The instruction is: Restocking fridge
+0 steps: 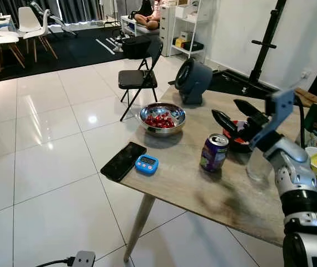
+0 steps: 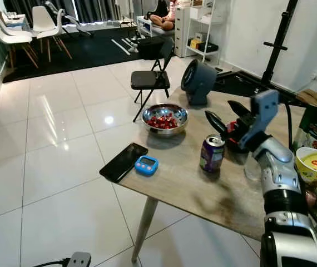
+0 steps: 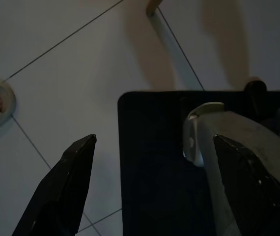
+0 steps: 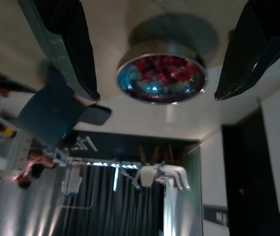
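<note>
Wooden tabletop (image 1: 225, 194) beside white tiles, purple can (image 1: 213, 152) near its middle, just beside right tool (image 1: 232, 113), fingers spread wide, holding nothing.

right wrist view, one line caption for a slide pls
Open right gripper aimed across the table at a steel bowl of red fruit.

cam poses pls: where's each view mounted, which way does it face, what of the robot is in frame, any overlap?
Left eye: on the head, facing forward and down at the table; right arm and its open end effector above the purple can.
Right eye: same mount and scene, slightly offset.
Left wrist: on the left arm, facing down at the tiled floor; open left end effector in frame.
Right wrist: looks along its fingers at the steel bowl.
Shared: the bowl and folding chair appear in the eye and right wrist views.
</note>
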Motion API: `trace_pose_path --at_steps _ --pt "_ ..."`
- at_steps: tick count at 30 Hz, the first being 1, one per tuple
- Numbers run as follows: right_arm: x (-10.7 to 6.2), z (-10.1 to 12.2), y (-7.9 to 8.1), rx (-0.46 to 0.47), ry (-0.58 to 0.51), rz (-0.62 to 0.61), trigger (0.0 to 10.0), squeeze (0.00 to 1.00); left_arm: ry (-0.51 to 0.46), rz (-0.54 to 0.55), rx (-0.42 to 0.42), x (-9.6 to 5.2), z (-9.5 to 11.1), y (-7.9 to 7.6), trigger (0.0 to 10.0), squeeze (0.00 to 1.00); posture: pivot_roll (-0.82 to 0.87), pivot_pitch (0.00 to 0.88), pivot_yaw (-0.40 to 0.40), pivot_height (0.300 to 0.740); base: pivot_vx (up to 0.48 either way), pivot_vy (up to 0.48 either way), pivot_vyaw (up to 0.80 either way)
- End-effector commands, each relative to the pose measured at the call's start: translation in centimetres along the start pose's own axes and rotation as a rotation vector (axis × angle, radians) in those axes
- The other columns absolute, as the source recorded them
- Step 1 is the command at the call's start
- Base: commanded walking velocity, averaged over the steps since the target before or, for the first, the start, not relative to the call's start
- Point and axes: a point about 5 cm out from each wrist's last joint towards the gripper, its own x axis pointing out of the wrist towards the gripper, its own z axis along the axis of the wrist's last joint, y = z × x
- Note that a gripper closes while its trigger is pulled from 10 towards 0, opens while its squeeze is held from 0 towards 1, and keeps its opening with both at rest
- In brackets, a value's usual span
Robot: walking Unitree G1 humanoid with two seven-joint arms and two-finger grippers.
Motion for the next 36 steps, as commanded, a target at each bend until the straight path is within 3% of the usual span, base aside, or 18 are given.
trace_pose_path --at_steps 1,2,3,4,5,9,11,13,15,20,26,29,36 --pt "0.8 0.0 0.1 -0.078 0.065 0.004 10.0 0.00 0.013 -0.013 0.005 0.0 -0.3 -0.4 10.0 0.00 -0.04 0.000 0.004 0.740 0.000 0.000 0.00" --pt "1.2 -0.2 -0.1 -0.137 0.126 -0.003 10.0 0.00 0.012 -0.015 0.004 0.1 -0.2 -0.4 10.0 0.00 -0.04 0.000 0.004 0.740 0.000 0.000 0.00" --pt "1.2 -0.2 -0.1 -0.137 0.126 -0.003 10.0 0.00 0.012 -0.015 0.004 0.1 -0.2 -0.4 10.0 0.00 -0.04 0.000 0.004 0.740 0.000 0.000 0.00" --pt "1.6 -0.4 -0.3 -0.209 0.194 -0.016 10.0 0.00 0.010 -0.017 0.003 0.1 -0.2 -0.5 10.0 0.00 -0.04 0.000 0.001 0.740 0.000 0.000 0.00" --pt "1.6 -0.4 -0.3 -0.209 0.194 -0.016 10.0 0.00 0.010 -0.017 0.003 0.1 -0.2 -0.5 10.0 0.00 -0.04 0.000 0.001 0.740 0.000 0.000 0.00" --pt "2.4 -0.8 -1.3 -0.488 0.404 -0.043 10.0 0.00 0.009 -0.021 -0.007 0.1 -0.1 -0.7 10.0 0.00 -0.03 0.000 -0.002 0.740 0.000 0.000 0.00" --pt "2.4 -0.8 -1.3 -0.488 0.404 -0.043 10.0 0.00 0.009 -0.021 -0.007 0.1 -0.1 -0.7 10.0 0.00 -0.03 0.000 -0.002 0.740 0.000 0.000 0.00" --pt "2.5 -0.7 -1.6 -0.583 0.469 -0.033 10.0 0.00 0.009 -0.022 -0.016 0.1 -0.2 -0.7 10.0 0.00 -0.03 0.000 -0.005 0.740 0.000 0.000 0.00" --pt "2.5 -0.6 -1.7 -0.604 0.481 -0.036 10.0 0.00 0.009 -0.022 -0.018 0.1 -0.3 -0.7 10.0 0.00 -0.02 0.000 -0.005 0.740 0.000 0.000 0.00" --pt "2.7 1.9 -4.0 -0.666 0.491 -0.180 10.0 0.00 0.019 -0.022 -0.022 0.0 -0.8 -0.6 10.0 0.00 -0.02 0.013 0.000 0.740 0.000 0.000 0.00" --pt "2.2 2.6 -5.1 -0.743 0.540 -0.215 10.0 0.00 0.029 -0.020 -0.025 -0.1 -1.4 -0.6 10.0 0.00 -0.01 0.027 -0.003 0.740 0.000 0.000 0.00" --pt "1.9 2.6 -5.3 -0.832 0.602 -0.134 10.0 0.00 0.039 -0.022 -0.029 -0.2 -1.9 -0.5 10.0 0.00 -0.01 0.041 -0.006 0.740 0.000 0.000 0.00" --pt "1.3 2.4 -5.2 -0.931 0.696 0.020 10.0 0.00 0.047 -0.024 -0.031 -0.4 -2.4 -0.6 10.0 0.00 -0.01 0.052 -0.010 0.740 0.000 0.000 0.00"
